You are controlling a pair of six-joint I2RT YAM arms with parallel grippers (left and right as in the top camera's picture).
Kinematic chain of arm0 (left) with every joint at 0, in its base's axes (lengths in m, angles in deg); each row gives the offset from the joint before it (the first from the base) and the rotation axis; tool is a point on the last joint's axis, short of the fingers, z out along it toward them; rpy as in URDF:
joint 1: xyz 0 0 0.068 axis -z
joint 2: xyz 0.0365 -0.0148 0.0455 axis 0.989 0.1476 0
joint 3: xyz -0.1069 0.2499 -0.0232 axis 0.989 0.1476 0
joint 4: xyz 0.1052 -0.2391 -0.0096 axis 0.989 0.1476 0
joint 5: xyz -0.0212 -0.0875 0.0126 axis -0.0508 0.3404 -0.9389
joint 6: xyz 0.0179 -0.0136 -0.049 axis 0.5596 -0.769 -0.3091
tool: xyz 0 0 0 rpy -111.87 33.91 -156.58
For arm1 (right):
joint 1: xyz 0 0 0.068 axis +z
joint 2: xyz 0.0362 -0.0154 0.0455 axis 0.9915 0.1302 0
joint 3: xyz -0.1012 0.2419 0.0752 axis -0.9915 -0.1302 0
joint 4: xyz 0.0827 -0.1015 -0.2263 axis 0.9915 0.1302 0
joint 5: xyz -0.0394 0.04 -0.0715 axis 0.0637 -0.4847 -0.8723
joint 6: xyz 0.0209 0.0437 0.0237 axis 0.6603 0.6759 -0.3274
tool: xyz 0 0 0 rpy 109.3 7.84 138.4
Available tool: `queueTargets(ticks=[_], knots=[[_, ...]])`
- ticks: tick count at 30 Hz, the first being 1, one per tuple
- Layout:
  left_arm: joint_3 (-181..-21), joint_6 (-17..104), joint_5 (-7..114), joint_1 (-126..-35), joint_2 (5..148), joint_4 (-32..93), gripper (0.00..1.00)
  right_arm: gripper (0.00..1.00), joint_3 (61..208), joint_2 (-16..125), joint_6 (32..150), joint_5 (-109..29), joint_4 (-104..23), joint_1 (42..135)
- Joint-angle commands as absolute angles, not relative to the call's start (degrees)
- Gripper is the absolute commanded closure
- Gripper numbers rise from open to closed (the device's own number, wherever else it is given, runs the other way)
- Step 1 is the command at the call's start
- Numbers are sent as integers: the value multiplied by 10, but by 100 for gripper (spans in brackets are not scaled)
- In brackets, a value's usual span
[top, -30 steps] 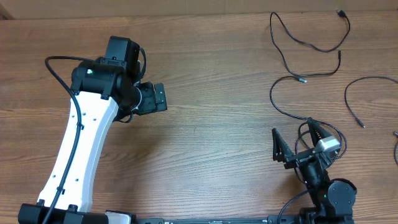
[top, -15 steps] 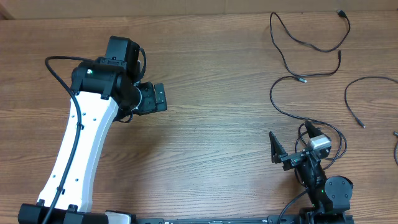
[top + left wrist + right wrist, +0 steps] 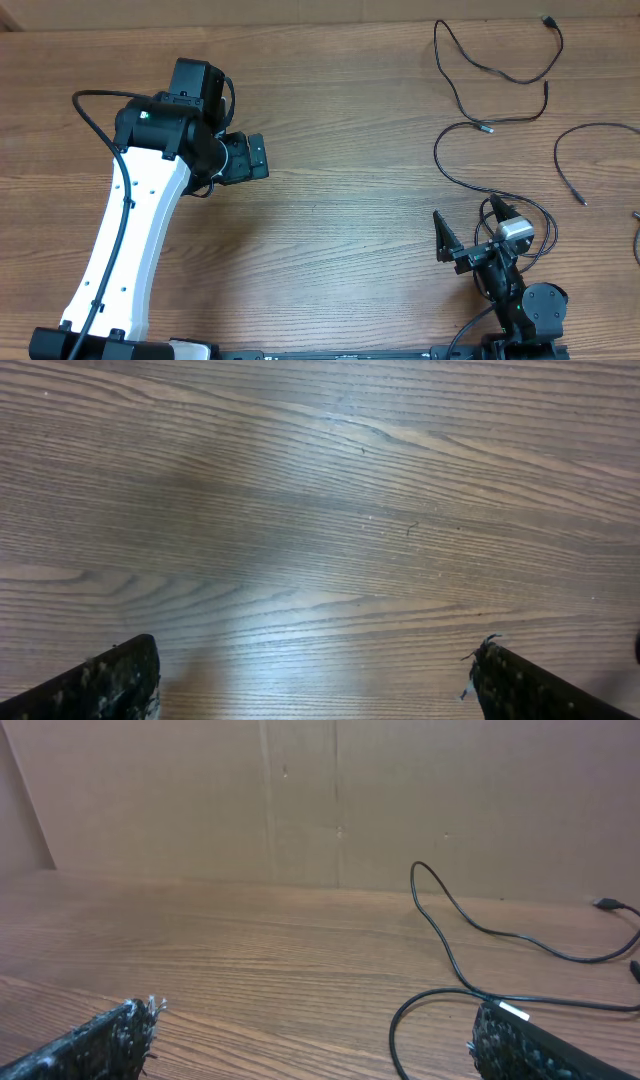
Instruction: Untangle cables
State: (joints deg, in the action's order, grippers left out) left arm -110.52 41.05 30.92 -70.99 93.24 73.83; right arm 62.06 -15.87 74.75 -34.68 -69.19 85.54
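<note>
Right pincer (image 3: pixel 465 212) drawn back, wrist view shows cardboard wall (image 3: pixel 300 800)

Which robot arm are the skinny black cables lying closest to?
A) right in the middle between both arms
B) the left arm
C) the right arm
C: the cables all lie spread on the table on the side of the right end effector, far from the left end effector.

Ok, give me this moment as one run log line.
cables: separate strands, right side of table | left jaws: open over bare wood | right jaws: open, holding nothing
</note>
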Motion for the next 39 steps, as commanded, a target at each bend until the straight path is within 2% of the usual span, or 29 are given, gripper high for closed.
queueTargets(ticks=[1, 28, 32, 39], knots=[[-1105, 405, 304, -707, 931, 737, 0, 0, 614, -164, 755, -350, -696, 854], [-1105, 405, 304, -705, 922, 737, 1, 0, 614, -164, 755, -350, -696, 854], [-1105, 405, 304, -697, 900, 737, 0, 0, 614, -164, 755, -350, -696, 854], [-1105, 405, 304, -672, 776, 737, 1, 0, 614, -164, 755, -350, -696, 854]])
